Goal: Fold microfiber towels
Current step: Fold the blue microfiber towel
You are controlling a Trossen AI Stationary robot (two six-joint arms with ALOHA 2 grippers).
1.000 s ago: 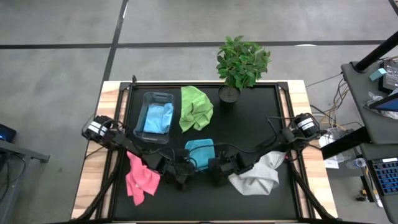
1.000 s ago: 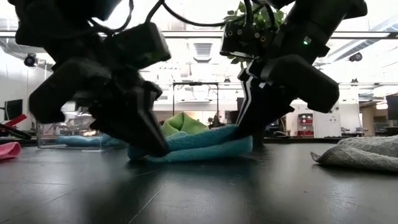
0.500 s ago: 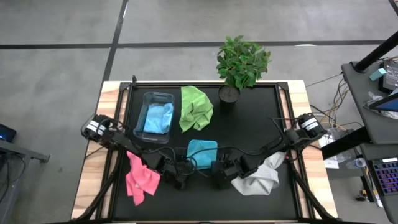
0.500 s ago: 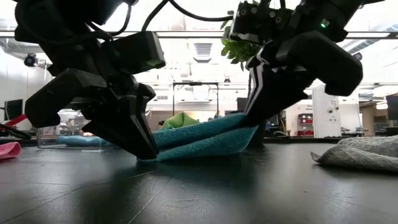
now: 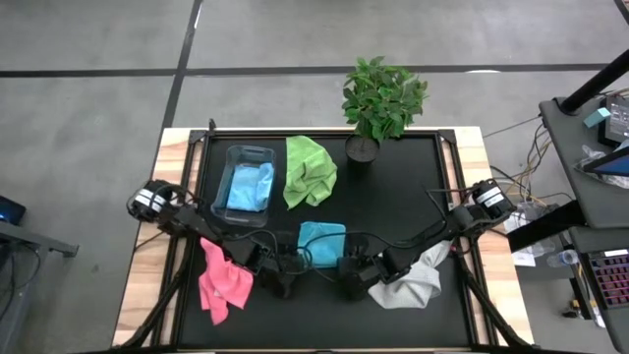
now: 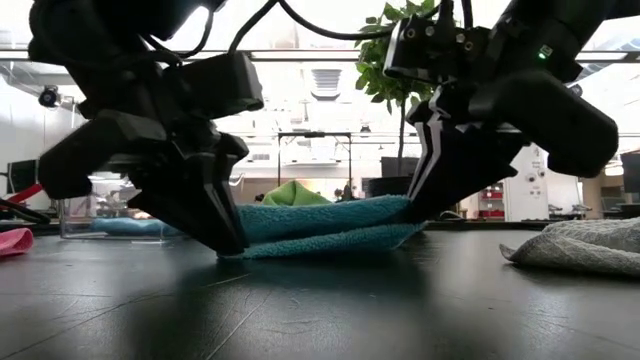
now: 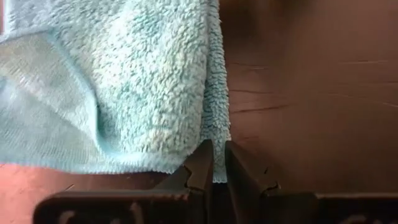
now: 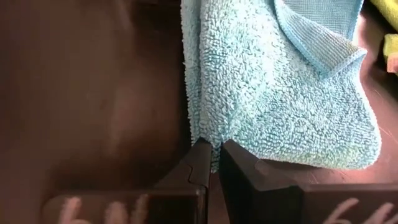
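Now both arms reach low over the near middle of the black surface [image 5: 393, 197], each gripping one side of a light blue towel [image 5: 321, 237] that lies folded between them. The left end effector [image 5: 286, 272] has its fingers pressed together on the towel's edge, as the left wrist view shows with the cloth's hem caught at the fingertips [image 7: 205, 163]. The right end effector [image 5: 350, 274] is likewise clamped on the opposite edge of the same towel, its fingers [image 8: 200, 163] nipping the hem. Compared with a second ago, the towel sits flatter and more stretched: in the low view it was then a thicker, bunched roll, and it now lies as a thin double layer pulled taut between the two end effectors. The right arm has shifted slightly outward, away from the left, and the towel looks a little wider from above. Elsewhere, a pink towel [image 5: 222, 283] lies beside the left arm near the surface's left edge, a pale grey-white towel [image 5: 411, 283] lies crumpled by the right arm, a lime green towel [image 5: 309, 171] rests toward the far side, and a second light blue towel [image 5: 250, 187] sits inside a clear bin [image 5: 224, 167]. A potted plant [image 5: 381, 100] stands at the far edge.
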